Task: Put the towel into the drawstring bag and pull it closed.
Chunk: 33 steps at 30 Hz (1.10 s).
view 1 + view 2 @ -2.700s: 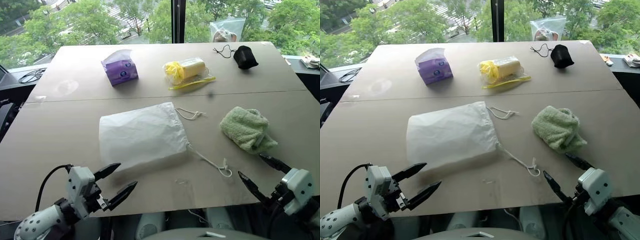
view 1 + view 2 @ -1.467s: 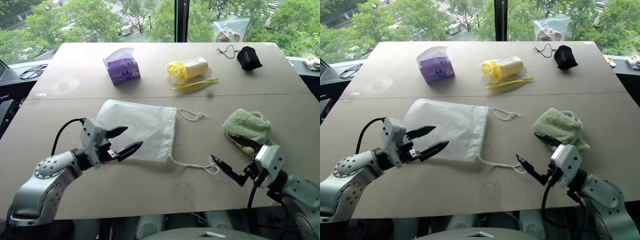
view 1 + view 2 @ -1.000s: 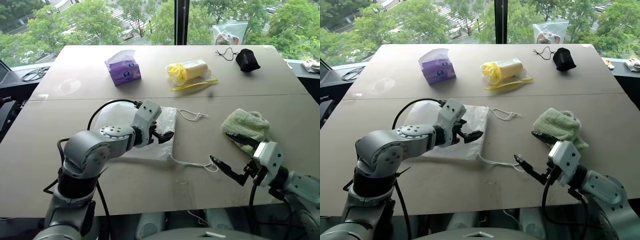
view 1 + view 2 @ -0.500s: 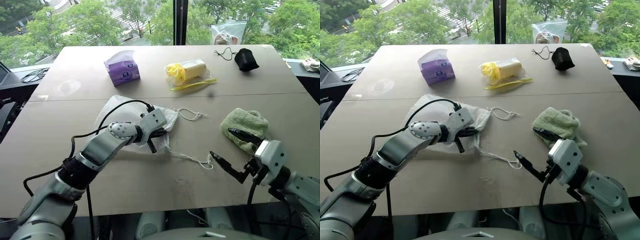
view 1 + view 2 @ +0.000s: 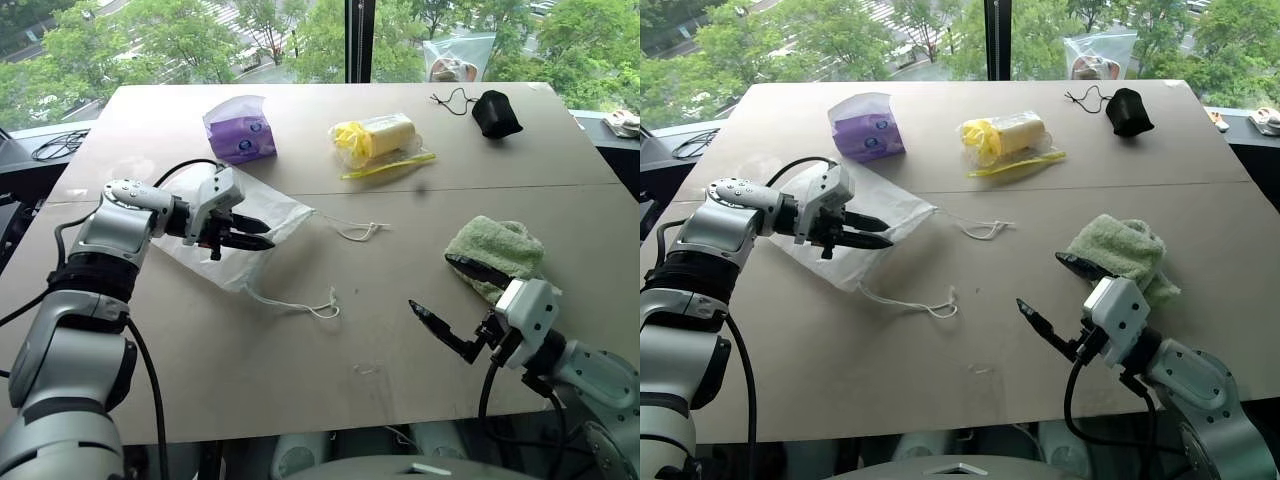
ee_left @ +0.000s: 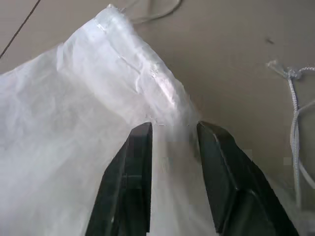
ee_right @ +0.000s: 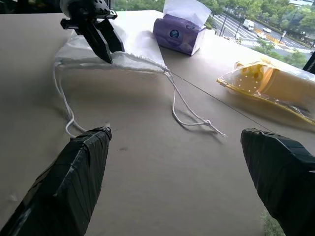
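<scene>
Head view: the drawstring bag [image 5: 245, 232] is being let go at its rim, left of centre, by the left gripper [image 5: 250, 229]; the towel [image 5: 497, 256] is seen unbagged at right. Right wrist view: the right gripper [image 7: 187, 162] is held wide open, empty. Bagging and cinching are left.

Silver-grey jointed arms with looping black cables end in white wrist blocks bearing tapered black fingers.

Left claw [image 5: 252, 233] hides bag [image 5: 265, 212] fabric (partly).
</scene>
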Available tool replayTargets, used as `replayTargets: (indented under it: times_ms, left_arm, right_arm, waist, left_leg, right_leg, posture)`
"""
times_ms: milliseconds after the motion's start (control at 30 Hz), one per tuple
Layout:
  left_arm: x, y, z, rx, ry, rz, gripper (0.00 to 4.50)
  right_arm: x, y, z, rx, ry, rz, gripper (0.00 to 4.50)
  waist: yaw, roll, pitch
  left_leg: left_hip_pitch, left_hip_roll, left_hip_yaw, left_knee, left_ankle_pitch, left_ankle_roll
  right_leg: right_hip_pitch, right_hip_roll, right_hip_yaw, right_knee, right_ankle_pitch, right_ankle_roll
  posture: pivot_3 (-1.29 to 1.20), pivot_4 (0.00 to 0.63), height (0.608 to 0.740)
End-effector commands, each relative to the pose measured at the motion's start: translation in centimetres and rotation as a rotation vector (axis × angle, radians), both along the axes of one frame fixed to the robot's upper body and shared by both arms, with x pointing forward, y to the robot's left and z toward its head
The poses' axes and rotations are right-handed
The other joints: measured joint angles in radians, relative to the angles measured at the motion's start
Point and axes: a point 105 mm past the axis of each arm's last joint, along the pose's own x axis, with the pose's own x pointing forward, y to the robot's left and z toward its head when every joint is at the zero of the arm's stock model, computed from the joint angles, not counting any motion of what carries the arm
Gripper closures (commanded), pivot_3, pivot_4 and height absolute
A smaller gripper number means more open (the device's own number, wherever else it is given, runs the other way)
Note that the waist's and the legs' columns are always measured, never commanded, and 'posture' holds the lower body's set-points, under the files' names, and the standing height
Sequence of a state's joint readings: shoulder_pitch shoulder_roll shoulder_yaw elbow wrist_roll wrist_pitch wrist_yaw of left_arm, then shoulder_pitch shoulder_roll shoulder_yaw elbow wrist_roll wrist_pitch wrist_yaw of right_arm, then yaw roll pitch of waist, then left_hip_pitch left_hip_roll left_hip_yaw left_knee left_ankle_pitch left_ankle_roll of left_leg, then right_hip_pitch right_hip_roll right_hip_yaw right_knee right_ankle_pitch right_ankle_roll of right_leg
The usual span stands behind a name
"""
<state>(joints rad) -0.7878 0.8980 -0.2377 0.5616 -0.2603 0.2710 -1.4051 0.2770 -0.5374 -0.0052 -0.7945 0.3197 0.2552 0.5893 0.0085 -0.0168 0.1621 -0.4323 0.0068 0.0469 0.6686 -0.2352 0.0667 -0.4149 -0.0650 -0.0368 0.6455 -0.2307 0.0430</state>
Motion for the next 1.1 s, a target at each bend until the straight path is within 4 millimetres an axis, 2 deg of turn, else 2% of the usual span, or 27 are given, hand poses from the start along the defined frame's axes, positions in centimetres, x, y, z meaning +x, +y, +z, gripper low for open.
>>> replayTargets:
  times_ms: [33,167,333,467,600,700,867,1100]
  left_arm:
    - [-0.6,-0.7,0.7,0.026,-0.154,0.123,1.31]
    - [-2.5,-2.8,-0.3,0.027,-0.28,0.238,1.31]
    - [-1.9,-2.9,-0.3,0.068,-0.44,0.428,1.31]
    - [-2.1,-3.6,-1.3,0.162,-0.591,0.471,1.31]
    - [-3.1,-5.5,-2.5,0.116,-0.615,0.469,1.31]
    - [-3.5,-5.9,-3.0,0.083,-0.614,0.49,1.31]
    - [-3.2,-4.6,-3.7,0.11,-0.655,0.603,1.31]
    - [-2.7,-3.6,-3.9,0.157,-0.751,0.656,1.31]
  right_arm:
    - [-0.3,0.4,0.6,0.012,-0.038,0.024,0.0]
    - [0.0,0.6,0.4,0.016,-0.038,0.043,0.0]
    - [0.4,0.8,0.2,0.014,-0.04,0.07,0.0]
    - [0.7,0.5,0.2,0.004,-0.046,0.081,0.0]
    - [0.9,0.4,0.2,0.0,-0.051,0.083,0.0]
    - [0.9,0.4,0.3,-0.001,-0.052,0.084,0.0]
    - [1.1,0.3,0.4,-0.008,-0.055,0.089,0.0]
    - [1.4,0.2,0.5,-0.014,-0.061,0.094,0.0]
  waist:
    - [0.0,0.0,0.0]
    - [0.006,0.0,0.0]
    - [0.015,-0.001,0.0]
    - [0.008,-0.001,0.0]
    - [0.007,-0.001,0.0]
    - [0.008,-0.001,0.0]
    - [0.007,-0.001,0.0]
    - [0.007,-0.001,0.0]
  left_leg:
    - [0.0,0.0,-0.001,0.0,0.0,0.0]
    - [0.001,0.0,-0.001,0.0,0.0,0.0]
    - [0.001,0.0,-0.004,0.001,0.0,0.0]
    - [0.005,0.0,-0.001,0.001,0.0,-0.001]
    - [0.005,0.0,0.0,0.001,0.0,-0.001]
    - [0.005,0.0,0.0,0.001,0.0,-0.001]
    - [0.006,0.0,0.0,0.002,0.0,-0.001]
    - [0.006,0.0,0.0,0.002,0.0,-0.001]
  right_leg:
    - [0.0,-0.002,0.001,0.0,0.0,0.0]
    - [0.001,-0.008,0.003,0.0,0.0,0.0]
    - [0.002,-0.007,0.0,0.003,-0.001,-0.003]
    - [0.002,-0.007,0.002,0.007,0.0,-0.004]
    - [0.002,-0.007,0.004,0.008,0.001,-0.003]
    - [0.001,-0.007,0.004,0.008,0.001,-0.003]
    - [0.002,-0.008,0.004,0.009,0.0,-0.004]
    - [0.002,-0.008,0.004,0.01,0.0,-0.004]
  posture:
    - [0.0,0.15,0.74]
    - [0.0,0.15,0.74]
    - [0.0,0.15,0.74]
    - [0.0,0.15,0.74]
    - [0.0,0.15,0.74]
    - [0.0,0.15,0.74]
    - [0.0,0.15,0.74]
    - [0.0,0.15,0.74]
